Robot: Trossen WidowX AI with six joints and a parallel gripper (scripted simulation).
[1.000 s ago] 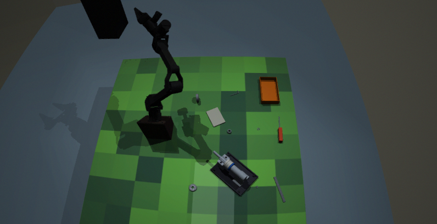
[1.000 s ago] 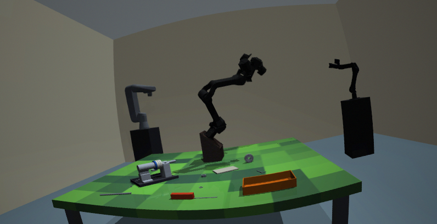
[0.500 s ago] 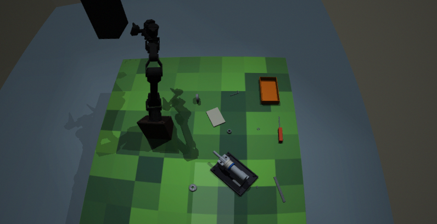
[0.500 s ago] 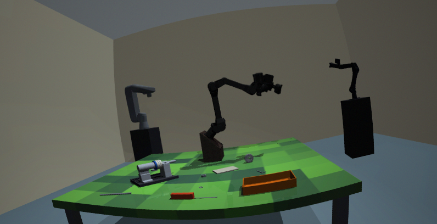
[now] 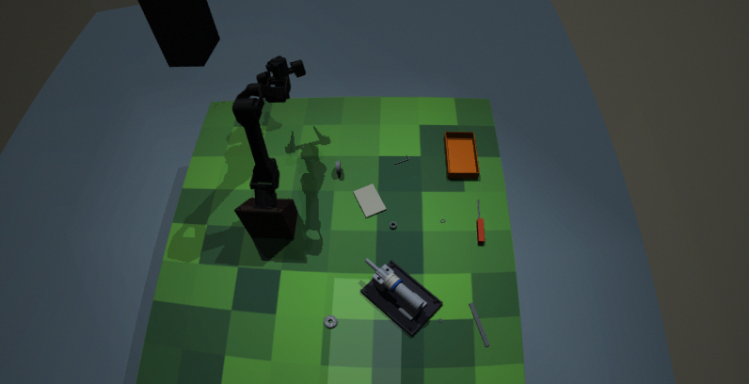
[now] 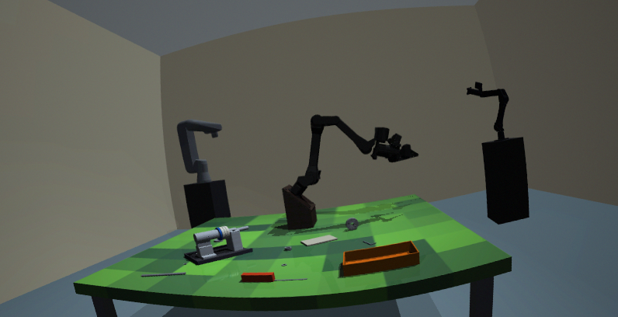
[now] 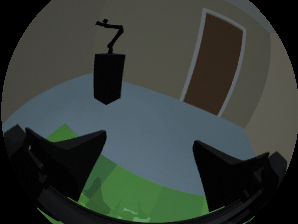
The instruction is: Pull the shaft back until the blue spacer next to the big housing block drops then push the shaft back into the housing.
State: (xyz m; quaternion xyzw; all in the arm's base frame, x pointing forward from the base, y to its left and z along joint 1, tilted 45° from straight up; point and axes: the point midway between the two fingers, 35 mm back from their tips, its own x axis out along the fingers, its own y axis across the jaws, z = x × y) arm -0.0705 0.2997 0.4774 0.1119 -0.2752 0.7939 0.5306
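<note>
The big pale housing (image 5: 410, 297) (image 6: 206, 235) stands on a dark base plate (image 5: 430, 298). The blue spacer (image 5: 396, 284) (image 6: 220, 233) is beside it on the shaft line, with cream spacers (image 5: 390, 280) (image 6: 224, 231) between it and the slotted support block (image 6: 235, 241). The grey shaft (image 5: 373, 264) (image 6: 244, 228) sticks out beyond that block; its inner part is hidden. My gripper (image 7: 150, 141) is open and empty. It is raised high over the table's far side in the top view, well away from the shaft and pointing away from it.
An orange tray (image 5: 461, 154), a red-handled screwdriver (image 5: 480, 232) (image 6: 257, 276), a pale flat block (image 5: 369, 200) (image 6: 319, 240), a metal bar (image 5: 479, 325) (image 6: 163, 274) and a ring (image 5: 329, 321) lie around. An upright grey disc (image 6: 352, 224) stands near the arm's base.
</note>
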